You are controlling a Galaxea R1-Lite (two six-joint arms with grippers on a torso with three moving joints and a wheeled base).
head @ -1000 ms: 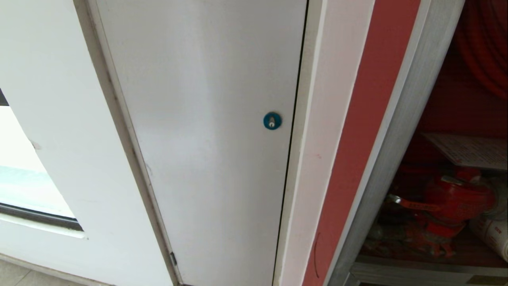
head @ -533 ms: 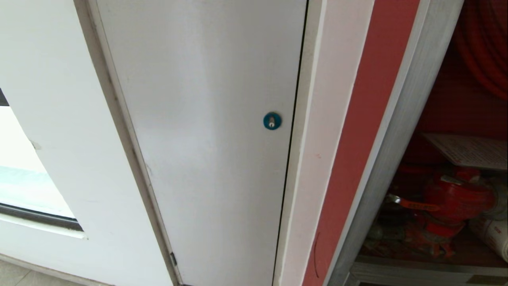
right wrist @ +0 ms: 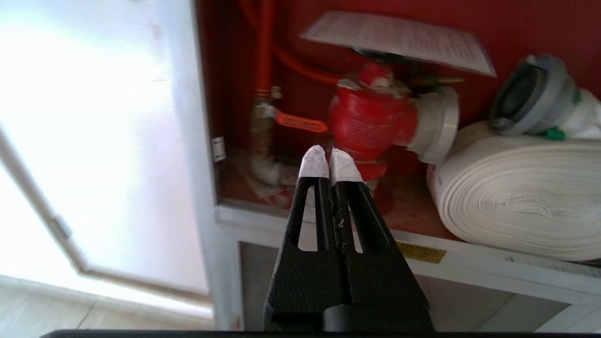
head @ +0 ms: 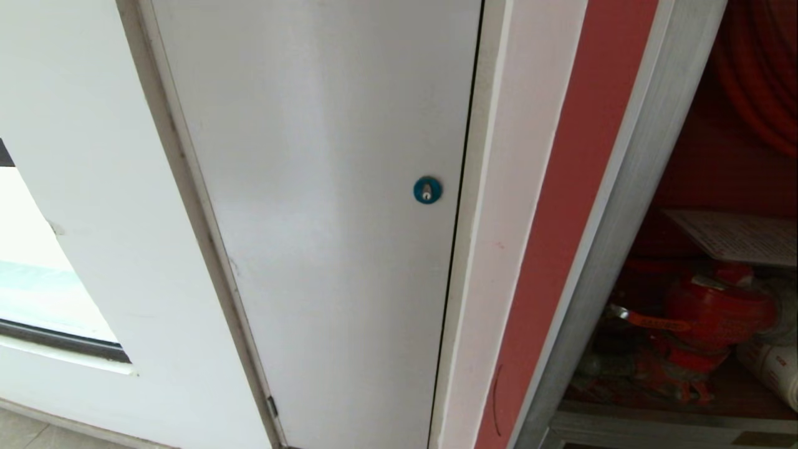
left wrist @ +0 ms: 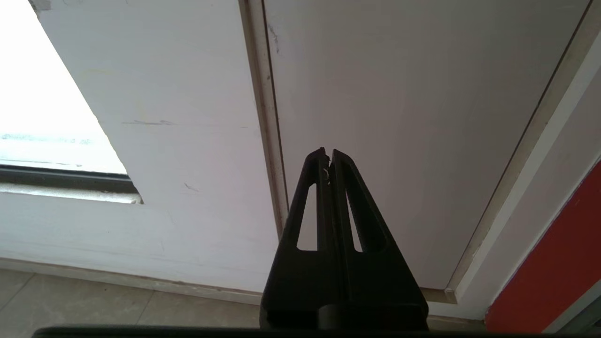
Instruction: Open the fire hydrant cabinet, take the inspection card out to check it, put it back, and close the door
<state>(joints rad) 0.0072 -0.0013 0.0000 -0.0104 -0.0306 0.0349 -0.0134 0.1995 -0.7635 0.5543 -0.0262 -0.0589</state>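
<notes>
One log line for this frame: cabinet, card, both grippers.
cabinet: open, door not in view | card: inside, lying over valve | right gripper: shut, empty, facing valve | left gripper: shut, empty, facing panel

Brushed silver metal frames the fire hydrant cabinet [head: 629, 206]; its inside is glossy red paint. Paper inspection card [right wrist: 399, 40]. Woven white cloth hose [right wrist: 521, 197]. Matt grey-white panel [head: 324, 206].

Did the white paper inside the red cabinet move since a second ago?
No. The inspection card sits in the same spot above the red valve, beside the silver cabinet frame.
</notes>
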